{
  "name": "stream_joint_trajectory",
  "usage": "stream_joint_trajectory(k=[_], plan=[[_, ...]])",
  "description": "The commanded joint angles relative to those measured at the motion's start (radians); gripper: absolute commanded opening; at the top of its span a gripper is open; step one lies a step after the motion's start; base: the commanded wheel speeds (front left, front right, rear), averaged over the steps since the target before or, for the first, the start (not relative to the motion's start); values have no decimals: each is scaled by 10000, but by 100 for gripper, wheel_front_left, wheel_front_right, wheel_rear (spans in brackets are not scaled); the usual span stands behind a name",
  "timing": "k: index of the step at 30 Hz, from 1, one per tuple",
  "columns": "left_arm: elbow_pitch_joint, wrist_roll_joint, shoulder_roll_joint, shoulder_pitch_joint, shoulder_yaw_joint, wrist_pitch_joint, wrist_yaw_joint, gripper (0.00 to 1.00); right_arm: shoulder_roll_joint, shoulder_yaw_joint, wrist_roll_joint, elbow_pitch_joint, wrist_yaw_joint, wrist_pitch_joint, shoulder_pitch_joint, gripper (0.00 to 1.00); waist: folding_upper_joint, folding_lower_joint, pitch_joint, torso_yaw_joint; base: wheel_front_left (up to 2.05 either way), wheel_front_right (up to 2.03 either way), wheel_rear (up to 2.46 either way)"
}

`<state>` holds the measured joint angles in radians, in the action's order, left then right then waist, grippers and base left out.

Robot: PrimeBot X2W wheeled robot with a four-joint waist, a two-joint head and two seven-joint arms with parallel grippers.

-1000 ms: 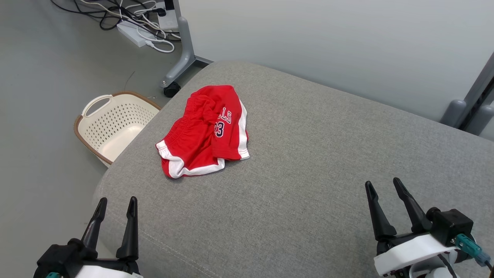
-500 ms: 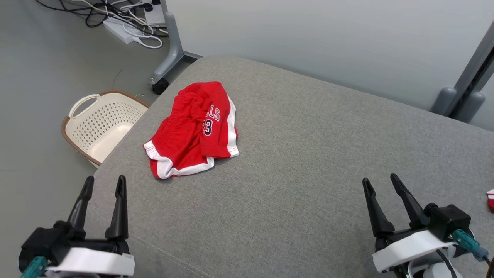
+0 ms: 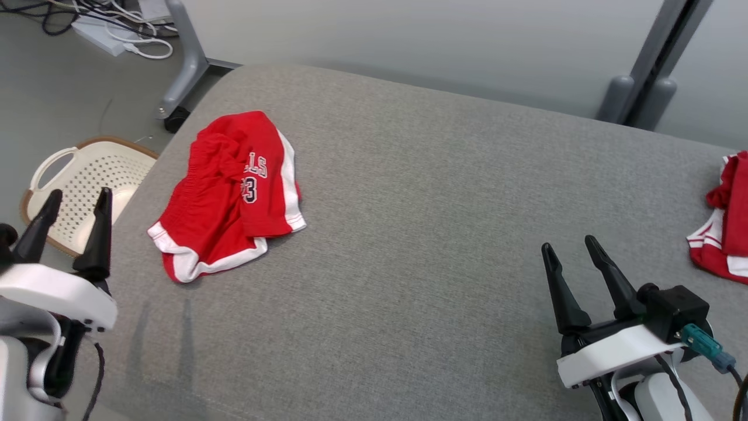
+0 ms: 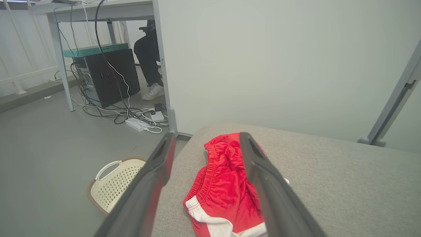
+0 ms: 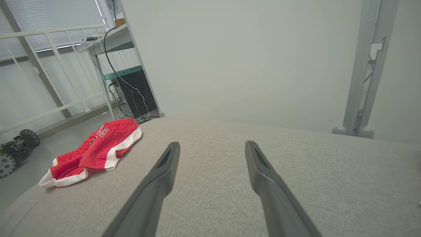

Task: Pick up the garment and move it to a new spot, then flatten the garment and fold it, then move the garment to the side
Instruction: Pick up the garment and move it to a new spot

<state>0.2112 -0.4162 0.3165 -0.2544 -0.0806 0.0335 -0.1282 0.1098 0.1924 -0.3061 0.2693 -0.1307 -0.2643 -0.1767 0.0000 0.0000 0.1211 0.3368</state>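
left hand [image 3: 80, 193] lower left, fingers spread, empty | right hand [image 3: 568, 242] lower right, spread, empty | 1 grey cushion [image 3: 421, 234] carrying 2 garments | red shorts [image 3: 225, 196] left of centre, doubled over | second red garment [image 3: 721, 234] right edge, cropped | 1 basket [image 3: 87, 169] on floor, left edge, partly behind left hand

A cream perforated basket [image 3: 93, 166] with a brown rim sits on the grey floor [image 3: 58, 88] beside a grey fabric cushion [image 3: 438, 234]. Farther back, tangled cables [image 4: 98, 113] and a white power strip [image 4: 136, 124] lie near a black computer tower [image 4: 108, 75].
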Motion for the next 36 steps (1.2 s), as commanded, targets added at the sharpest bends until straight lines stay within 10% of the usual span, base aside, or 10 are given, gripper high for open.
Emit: stream_joint_trajectory(k=[1, 19, 36], plan=[[53, -118, 159, -282, 1, 202, -18, 100, 80, -61, 51, -24, -3, -8, -117, 100, 0, 0, 335, -375, 0, 0, 0], [4461, -3261, 2833, -2864, 577, 4005, -28, 100, 10, 81, 353, -209, -3, -8, -1056, 100, 0, 0, 2034, -2597, 0, 0, 0], [7070, -4893, 3124, -2998, 1909, 6230, -30, 100, -154, -182, 508, -514, -3, -8, -1164, 100, 0, 0, 2904, -3708, 0, 0, 0]])
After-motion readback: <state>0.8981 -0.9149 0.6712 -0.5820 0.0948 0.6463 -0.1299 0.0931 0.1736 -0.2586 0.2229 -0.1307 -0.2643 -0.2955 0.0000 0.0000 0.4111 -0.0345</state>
